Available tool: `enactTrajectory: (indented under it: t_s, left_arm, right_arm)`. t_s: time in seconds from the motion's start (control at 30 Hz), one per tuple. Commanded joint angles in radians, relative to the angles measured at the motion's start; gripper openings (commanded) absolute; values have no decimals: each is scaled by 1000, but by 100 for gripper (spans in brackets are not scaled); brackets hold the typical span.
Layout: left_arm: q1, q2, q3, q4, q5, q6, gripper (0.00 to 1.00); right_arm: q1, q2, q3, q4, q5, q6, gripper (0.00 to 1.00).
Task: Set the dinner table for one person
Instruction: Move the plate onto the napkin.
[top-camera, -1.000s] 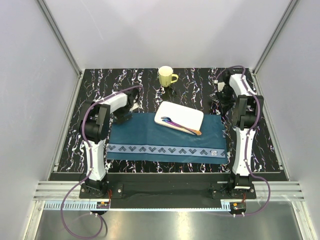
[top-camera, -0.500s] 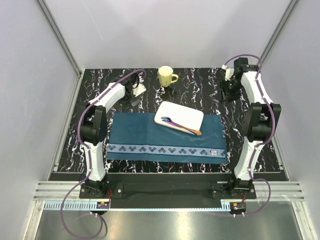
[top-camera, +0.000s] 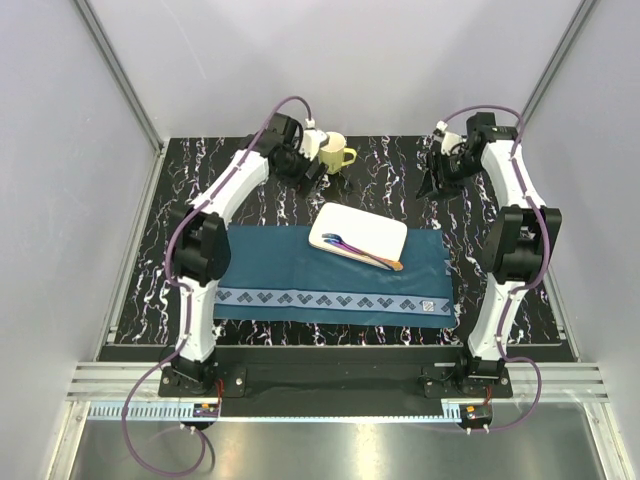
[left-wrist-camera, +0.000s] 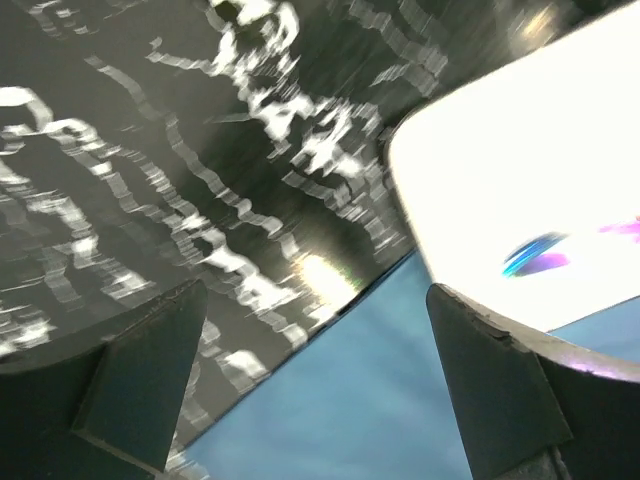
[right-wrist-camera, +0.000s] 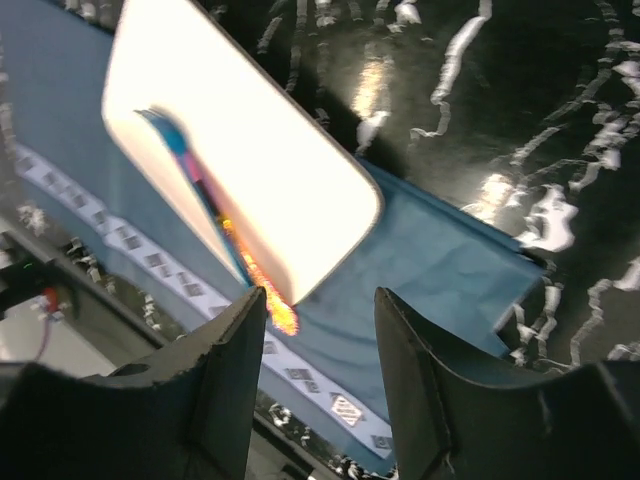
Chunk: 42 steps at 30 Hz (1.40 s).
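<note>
Nearest to us, the blue placemat lies flat on the black, white-veined tabletop, the wide surface that carries everything here. On the placemat's far right part sits the white plate, with its far corner reaching past the cloth onto the bare tabletop. The cutlery lies across the plate rather than beside it. Farther back, our right hand hangs over the far right of the tabletop, released, with nothing between its spread fingers and its camera looking back at the plate and cutlery. Farthest away, the yellow mug stands upright near the far edge. Our left hand is just beside it on its left, also released and empty. We cannot tell whether it touches the mug, and its own blurred view shows only tabletop, a plate corner with the cutlery's ends on it, and cloth. We judge the setting partway done: the placemat is down, the plate is off centre, and the cutlery and mug are not yet in their places. The step in hand looks to be fetching the mug. The next move calls for turning the left hand to face the mug, closing on its wall or handle, keeping it upright, and carrying it nearer, just beyond the plate, without brushing the plate's far corner.
</note>
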<state>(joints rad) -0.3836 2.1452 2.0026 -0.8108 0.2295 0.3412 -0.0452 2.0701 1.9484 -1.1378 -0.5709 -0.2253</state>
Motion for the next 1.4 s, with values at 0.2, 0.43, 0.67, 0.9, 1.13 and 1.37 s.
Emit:
enactTrajectory:
  t_s: [0.2,0.43,0.67,0.9,1.13,1.37]
  left_arm:
    - [32,111,58,16,320,-407,99]
    - [31,148,48,68,355,-409,99]
    - [31,179,58,99,401,-419,98]
    - [31,200,48,101,413,-380,97]
    - [31,203,28,101,438,-370,94]
    - [29,206,9,101,435,-363,89]
  right_arm:
    - [-8,-128,-272,237,-204,179,50]
    - [-16,-146,-382,283,-95,176,43]
    - [-16,-133,-443,309,-101,184,43]
    - [-10,-85,-459,325,-152,208,45]
    - [10,-36,-454,337,-175,210,44]
    - [39,18,-437,346,-175,215,43]
